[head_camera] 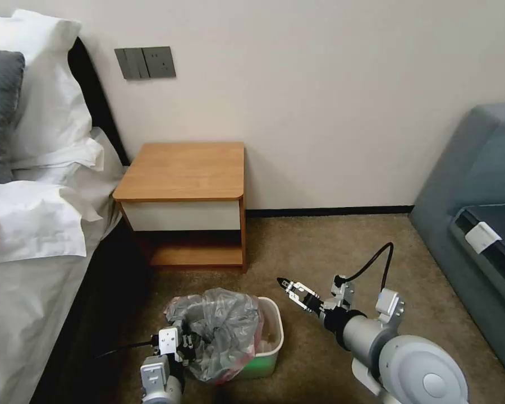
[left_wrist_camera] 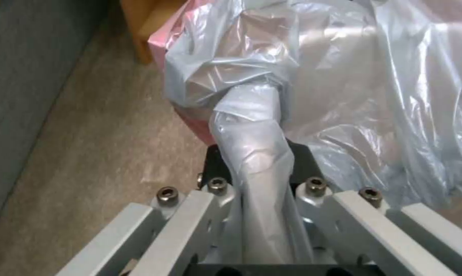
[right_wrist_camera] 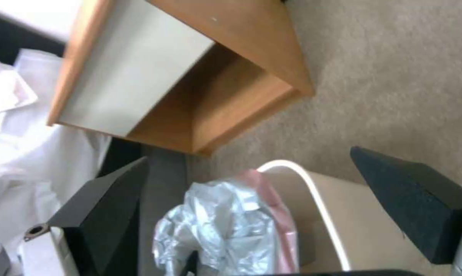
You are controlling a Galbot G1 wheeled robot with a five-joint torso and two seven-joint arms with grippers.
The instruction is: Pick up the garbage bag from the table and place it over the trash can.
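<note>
The beige trash can point(head_camera: 274, 328) stands on the carpet in front of the table point(head_camera: 185, 171), whose wooden top is bare. The crinkly grey garbage bag point(head_camera: 221, 325) is bunched over the can's left part, with pink edges showing. My left gripper point(head_camera: 188, 343) is at the can's left side, shut on a twisted strand of the bag point(left_wrist_camera: 256, 126) that runs between its fingers point(left_wrist_camera: 302, 157). My right gripper point(head_camera: 286, 287) hovers just right of the can, open and holding nothing. In the right wrist view its black fingers point(right_wrist_camera: 113, 207) frame the bag point(right_wrist_camera: 221, 226) and the can's rim point(right_wrist_camera: 313, 191).
A bed with white pillows point(head_camera: 39, 224) runs along the left, close to the can. A grey sofa point(head_camera: 477, 185) stands at the right. Open carpet point(head_camera: 331, 252) lies between table, can and sofa. Wall switches point(head_camera: 146, 62) sit above the table.
</note>
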